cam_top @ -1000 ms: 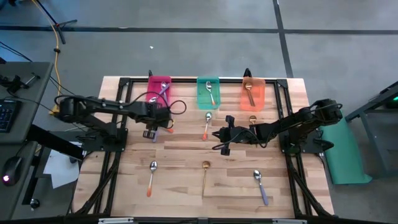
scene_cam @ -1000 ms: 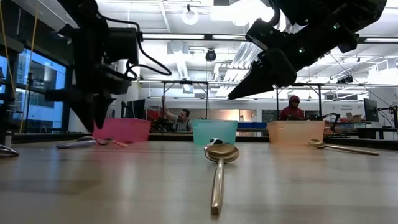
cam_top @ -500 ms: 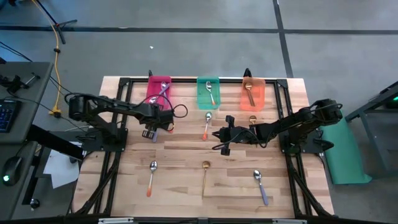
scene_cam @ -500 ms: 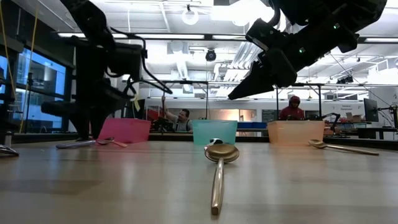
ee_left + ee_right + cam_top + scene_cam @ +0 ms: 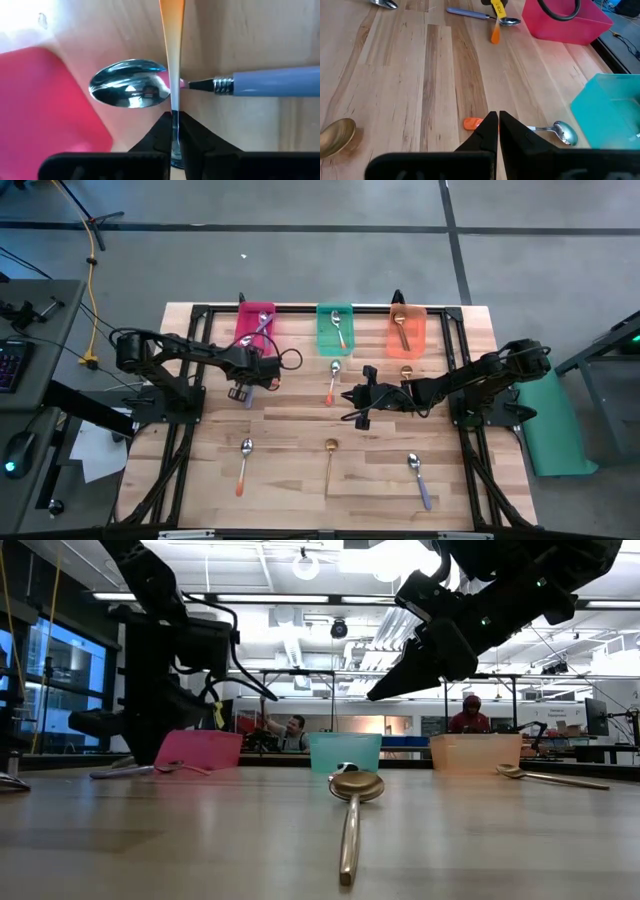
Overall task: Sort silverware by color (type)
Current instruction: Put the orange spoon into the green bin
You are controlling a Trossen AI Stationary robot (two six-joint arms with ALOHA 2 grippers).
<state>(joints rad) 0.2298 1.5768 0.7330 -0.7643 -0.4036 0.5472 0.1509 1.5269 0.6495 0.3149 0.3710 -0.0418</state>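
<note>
An orange-handled spoon point(image 5: 173, 60) lies crossed over the neck of a purple-handled spoon point(image 5: 265, 82) on the wood just in front of the red bin point(image 5: 256, 312). My left gripper point(image 5: 175, 131) stands over this crossing, pointing down, shut on the orange-handled spoon. My right gripper point(image 5: 496, 120) is shut with nothing in it. It hangs above the table's middle, over another orange-handled spoon point(image 5: 555, 131) in front of the teal bin point(image 5: 335, 340). More spoons lie near the front: orange-handled point(image 5: 243, 465), gold point(image 5: 330, 460) and purple-handled point(image 5: 418, 478). My left gripper pinches the orange-handled spoon's thin metal neck point(image 5: 174, 116) between its two fingers, just below the orange handle. The fingers come from above, pointing down. The handle runs away from them across the purple-handled spoon's neck. Whether the spoon is off the wood, I cannot tell.
The red, teal and orange point(image 5: 407, 332) bins stand in a row at the table's far edge, each with a spoon inside. A gold spoon bowl point(image 5: 407, 370) lies before the orange bin. People sit in the room behind the table. Bare wood lies between the spoons.
My left gripper has gone down onto the crossed spoons in front of the red bin and has shut on the orange-handled spoon's neck. Its arm has shifted a little toward the table's right. My right gripper has kept still.
</note>
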